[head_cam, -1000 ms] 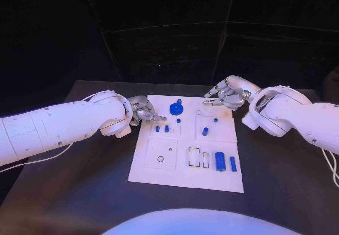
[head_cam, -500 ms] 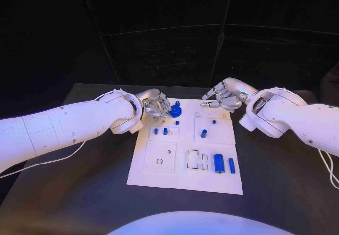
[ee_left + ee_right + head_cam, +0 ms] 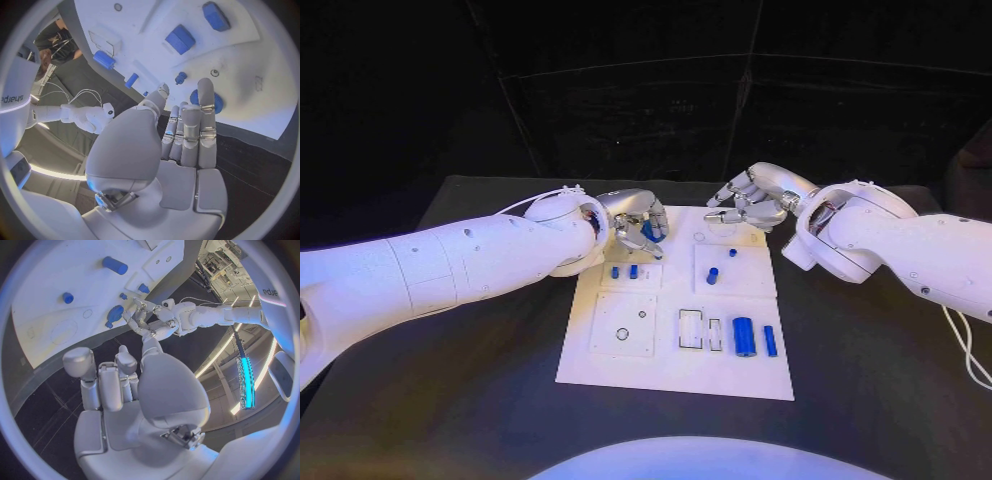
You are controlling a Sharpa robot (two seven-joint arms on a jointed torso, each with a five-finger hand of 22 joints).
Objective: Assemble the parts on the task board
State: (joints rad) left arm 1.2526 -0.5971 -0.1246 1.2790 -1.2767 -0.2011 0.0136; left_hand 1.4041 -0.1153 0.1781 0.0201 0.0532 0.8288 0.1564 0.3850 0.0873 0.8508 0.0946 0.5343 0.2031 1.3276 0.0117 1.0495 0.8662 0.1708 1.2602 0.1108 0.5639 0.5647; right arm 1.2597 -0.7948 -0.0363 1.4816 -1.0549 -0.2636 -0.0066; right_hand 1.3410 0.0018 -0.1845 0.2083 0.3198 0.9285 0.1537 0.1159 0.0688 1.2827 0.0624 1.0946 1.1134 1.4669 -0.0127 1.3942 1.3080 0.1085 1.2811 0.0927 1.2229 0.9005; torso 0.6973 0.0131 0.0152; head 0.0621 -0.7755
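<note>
The white task board (image 3: 675, 370) lies in the middle of the black table. My left hand (image 3: 635, 224) hovers over its far left corner, its fingers (image 3: 206, 107) stretched over a round blue knob (image 3: 217, 104), which is partly hidden; I cannot tell whether they touch it. It holds nothing. My right hand (image 3: 750, 204) hangs at the board's far right edge, loosely curled and holding nothing. Two short blue pieces (image 3: 622, 271) stand on the near side of the left hand's fingers, a blue peg (image 3: 714, 275) in the middle. A blue cylinder (image 3: 746, 336) and a thin blue bar (image 3: 770, 340) lie near the right edge.
Outlined recesses (image 3: 694, 328) and a small hole (image 3: 622, 334) mark the board's near half. Bare black table (image 3: 459, 400) surrounds the board on all sides. My two forearms reach in from either side at the far half.
My left hand has moved from the table beside the board's left edge rightward onto the far left corner, over the blue knob. My right hand has hardly moved.
</note>
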